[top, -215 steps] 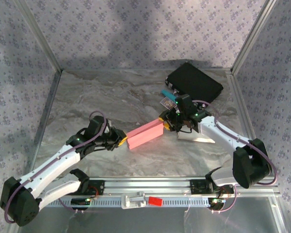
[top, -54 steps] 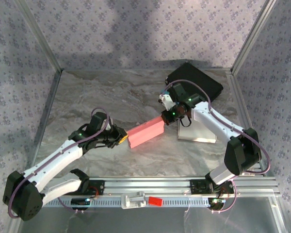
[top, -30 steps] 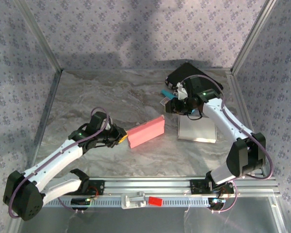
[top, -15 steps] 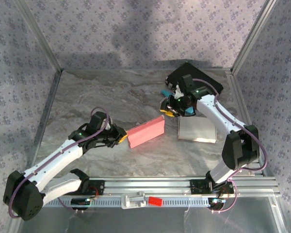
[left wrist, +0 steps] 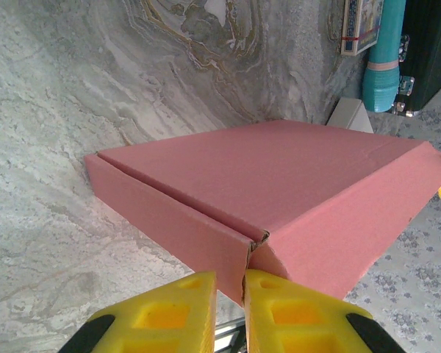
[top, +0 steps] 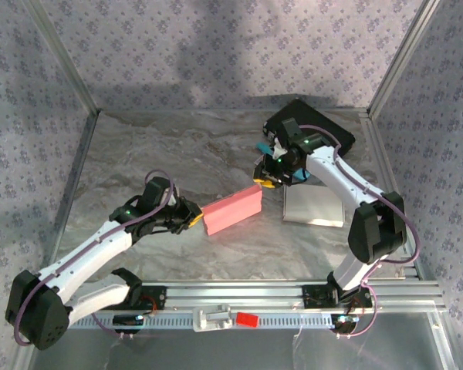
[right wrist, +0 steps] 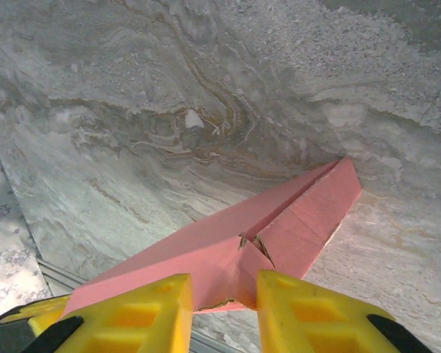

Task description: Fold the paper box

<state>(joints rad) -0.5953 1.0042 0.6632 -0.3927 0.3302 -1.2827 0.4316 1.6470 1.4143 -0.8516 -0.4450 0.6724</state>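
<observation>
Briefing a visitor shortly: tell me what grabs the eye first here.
The pink box lies in the middle of the grey marbled table, bright against it. The left gripper pinches its near-left end, and the right gripper straddles its far-right end. A black case sits in the far right corner.

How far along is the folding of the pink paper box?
Done: the pink box already sits as a closed block, lid down. In hand: the left gripper pinches one end corner; the right gripper straddles the other end, grip unclear. Left: that end's flaps show an open seam and need pressing in.
</observation>
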